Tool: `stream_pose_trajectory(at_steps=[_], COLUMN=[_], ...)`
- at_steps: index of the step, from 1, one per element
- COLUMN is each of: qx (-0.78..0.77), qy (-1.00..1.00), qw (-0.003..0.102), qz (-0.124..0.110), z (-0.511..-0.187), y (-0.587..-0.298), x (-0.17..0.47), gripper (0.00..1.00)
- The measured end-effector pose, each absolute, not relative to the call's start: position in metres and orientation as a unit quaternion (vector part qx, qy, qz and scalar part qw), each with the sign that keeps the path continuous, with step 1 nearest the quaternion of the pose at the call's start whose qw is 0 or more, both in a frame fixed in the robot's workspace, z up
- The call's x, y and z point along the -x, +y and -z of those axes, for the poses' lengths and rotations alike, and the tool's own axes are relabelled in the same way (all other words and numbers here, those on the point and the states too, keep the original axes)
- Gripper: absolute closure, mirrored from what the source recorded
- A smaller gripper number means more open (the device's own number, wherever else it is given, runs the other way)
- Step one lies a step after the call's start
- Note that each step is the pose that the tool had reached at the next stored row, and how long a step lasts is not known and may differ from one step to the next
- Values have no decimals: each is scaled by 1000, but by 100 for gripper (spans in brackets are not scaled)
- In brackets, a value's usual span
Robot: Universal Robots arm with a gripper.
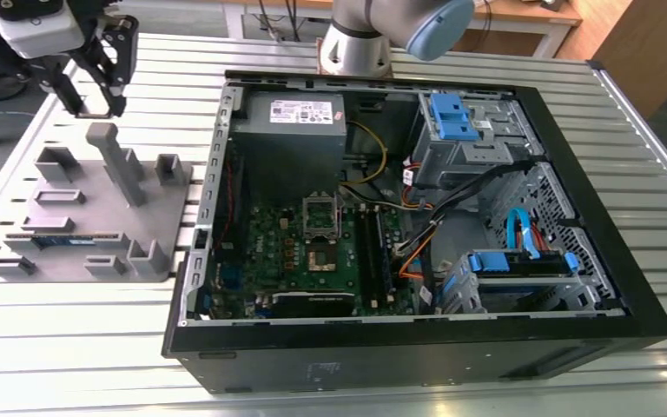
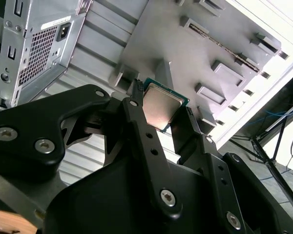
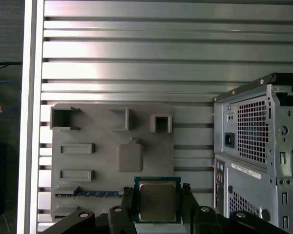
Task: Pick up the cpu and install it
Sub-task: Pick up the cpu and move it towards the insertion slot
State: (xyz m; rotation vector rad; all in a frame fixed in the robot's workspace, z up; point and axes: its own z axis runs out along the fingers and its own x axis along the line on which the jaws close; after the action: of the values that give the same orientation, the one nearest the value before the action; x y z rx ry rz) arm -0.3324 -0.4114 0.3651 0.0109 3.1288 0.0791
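Pincer (image 3: 157, 194) clamped on the cpu (image 3: 157, 201). One black finger (image 3: 128, 199) presses on each of two opposite edges. Metal top faces the camera in the first wrist view, with a thin green rim showing round it. In the second wrist view the cpu sits tilted between the same fingers, clear of everything beneath.

In the exterior view the pincer hangs over the worktop's (image 1: 67, 382) side on the exterior view's left. It is above the holder (image 1: 90, 221) and apart from it.

Holder: flat grey plate with raised pockets and posts, lying on the worktop near its edge on the exterior view's left. One long slot carries a blue stick (image 1: 62, 236), laid along it. A tall post stands near the plate's middle. The other pockets are empty.

Case (image 1: 426, 352): black, open side up, just beside the holder, taking the worktop's middle.
- Green board (image 1: 310, 261) lies flat on the floor of the case, with the socket (image 1: 320, 221) near its middle.
- Grey power box (image 1: 293, 117) is in the far corner on the holder's side.
- Two blue-fronted drive cages (image 1: 464, 117) stand along the side at the exterior view's right.
- Loose yellow, orange, black and blue cables run between cages and board.

Arm base (image 1: 363, 39) stands at the worktop's far edge, behind the case.
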Motion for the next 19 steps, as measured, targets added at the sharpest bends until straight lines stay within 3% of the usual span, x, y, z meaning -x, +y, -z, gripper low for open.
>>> stream_pose_trajectory(at_steps=[19], qx=[-4], qy=[1000], qw=[6], qz=[-25], z=[-365], y=[-411], x=[316], gripper=[53])
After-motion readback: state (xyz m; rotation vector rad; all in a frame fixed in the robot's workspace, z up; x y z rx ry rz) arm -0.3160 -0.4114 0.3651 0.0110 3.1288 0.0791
